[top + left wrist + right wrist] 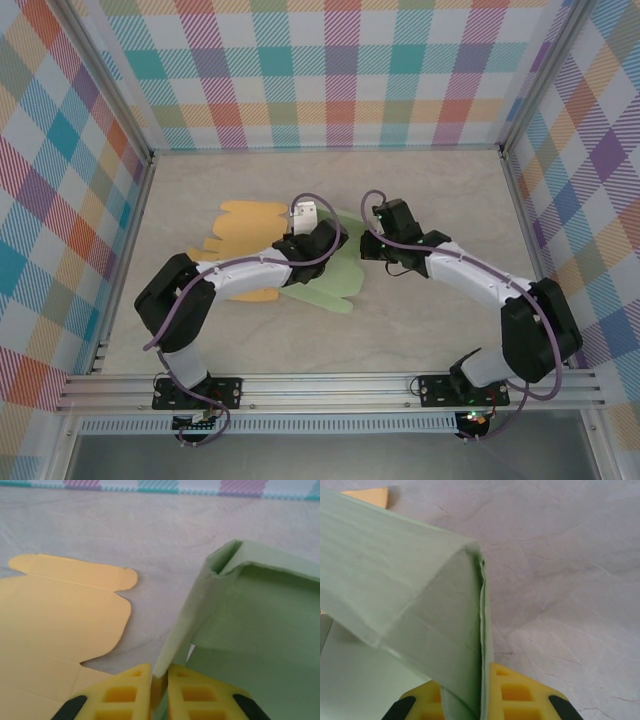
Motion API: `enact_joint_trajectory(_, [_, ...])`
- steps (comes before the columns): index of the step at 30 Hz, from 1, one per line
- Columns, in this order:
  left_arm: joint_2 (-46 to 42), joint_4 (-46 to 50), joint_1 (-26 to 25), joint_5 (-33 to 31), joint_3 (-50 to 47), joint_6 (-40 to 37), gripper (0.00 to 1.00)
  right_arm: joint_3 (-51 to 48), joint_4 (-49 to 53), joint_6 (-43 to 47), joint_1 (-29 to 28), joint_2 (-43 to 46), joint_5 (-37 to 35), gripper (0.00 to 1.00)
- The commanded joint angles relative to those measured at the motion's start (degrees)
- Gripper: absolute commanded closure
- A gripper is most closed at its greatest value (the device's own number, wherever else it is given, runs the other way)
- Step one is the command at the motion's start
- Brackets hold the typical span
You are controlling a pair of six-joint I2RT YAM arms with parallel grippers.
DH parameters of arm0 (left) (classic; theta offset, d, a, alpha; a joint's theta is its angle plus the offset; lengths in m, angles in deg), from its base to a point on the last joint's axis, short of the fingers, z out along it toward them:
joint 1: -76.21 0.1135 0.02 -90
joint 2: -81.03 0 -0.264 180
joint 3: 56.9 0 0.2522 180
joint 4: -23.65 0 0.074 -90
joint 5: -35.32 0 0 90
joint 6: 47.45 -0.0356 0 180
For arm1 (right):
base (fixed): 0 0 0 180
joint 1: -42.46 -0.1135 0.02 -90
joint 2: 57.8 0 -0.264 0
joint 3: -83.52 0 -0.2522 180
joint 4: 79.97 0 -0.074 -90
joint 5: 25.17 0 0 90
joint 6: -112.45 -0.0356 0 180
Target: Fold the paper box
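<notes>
The green paper box (338, 285) lies partly folded mid-table, with both grippers at its far end. In the left wrist view, a raised green wall (192, 610) runs away from my left gripper (159, 680). Its yellow fingers (120, 695) stand a narrow gap apart, with the wall's near edge at the mouth of the gap. My right gripper (482, 700) is shut on a raised double green wall (445, 630), which stands upright between its fingers (520, 695). From above, the left gripper (318, 238) and the right gripper (372, 246) sit close together over the box.
A flat orange cut-out sheet (243, 228) lies left of the green box, partly under my left arm, and its tabs (75, 575) show in the left wrist view. Checked walls enclose the table (420, 190) on three sides.
</notes>
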Motion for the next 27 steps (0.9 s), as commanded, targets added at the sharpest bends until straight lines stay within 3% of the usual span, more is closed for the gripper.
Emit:
enact_joint_trajectory(1, [-1.0,-2.6,2.8,6.6,-1.2,-3.7,0.80,1.9,7.5,-0.4,0.2,-1.2,-2.7,1.00])
enact_joint_trajectory(5, [-1.8,-0.8,2.9,11.8,-1.2,-2.7,0.79,4.0,11.2,0.1,0.2,-3.0,-2.4,1.00])
enact_joint_trajectory(11, [-2.2,3.2,2.5,10.9,-2.7,0.4,0.78,6.5,16.3,0.7,0.2,-4.5,-1.1,1.00])
enact_joint_trajectory(18, [-5.4,1.8,1.4,15.7,-6.2,0.9,0.56,8.7,20.0,2.4,0.3,-7.6,-2.0,1.00])
enact_joint_trajectory(24, [-10.9,-1.0,-0.6,21.2,-10.3,1.2,0.29,12.6,24.6,5.4,0.2,-12.2,-3.8,1.00])
enact_joint_trajectory(27, [-14.0,-1.7,-0.9,24.0,-11.8,1.7,0.25,15.0,27.4,6.9,0.2,-14.5,-3.8,1.00])
